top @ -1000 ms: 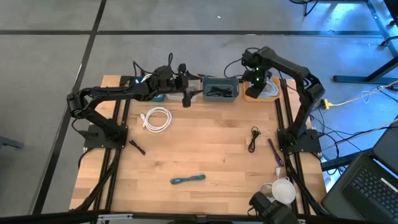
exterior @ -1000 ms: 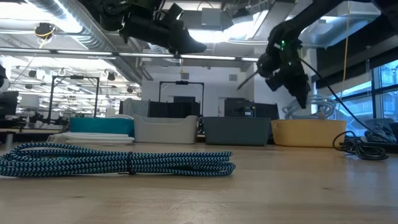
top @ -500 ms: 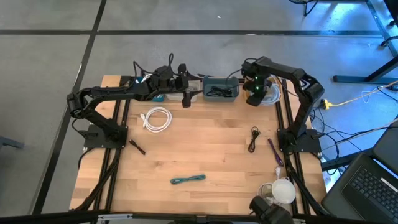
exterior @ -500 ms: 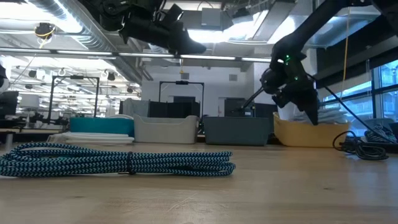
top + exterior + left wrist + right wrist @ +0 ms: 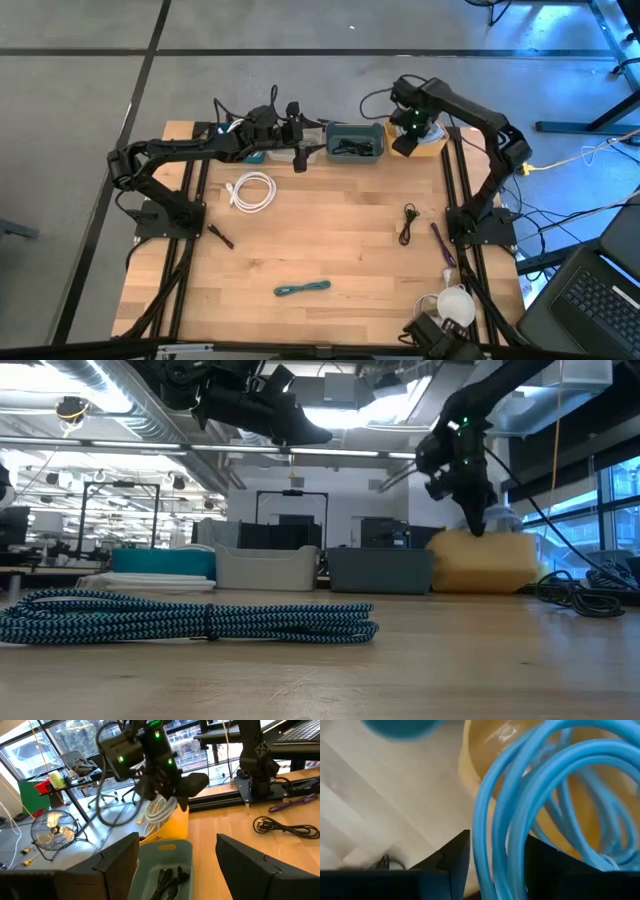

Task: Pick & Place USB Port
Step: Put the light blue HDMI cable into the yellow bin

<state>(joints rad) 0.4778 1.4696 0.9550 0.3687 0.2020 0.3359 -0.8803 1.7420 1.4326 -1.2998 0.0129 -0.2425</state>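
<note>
Above yellow bin [image 5: 428,146] at far right, my right gripper [image 5: 492,870] is releasing pale blue cable [image 5: 520,795], loops dangling over bin; risking snagging rim, dragging bin. Left gripper [image 5: 175,865] idling spread above grey bin [image 5: 162,865].

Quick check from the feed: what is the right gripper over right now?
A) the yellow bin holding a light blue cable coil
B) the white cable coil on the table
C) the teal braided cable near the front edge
A: the right gripper hangs at the yellow bin, and its wrist view shows the light blue cable coil between its fingers.
</note>
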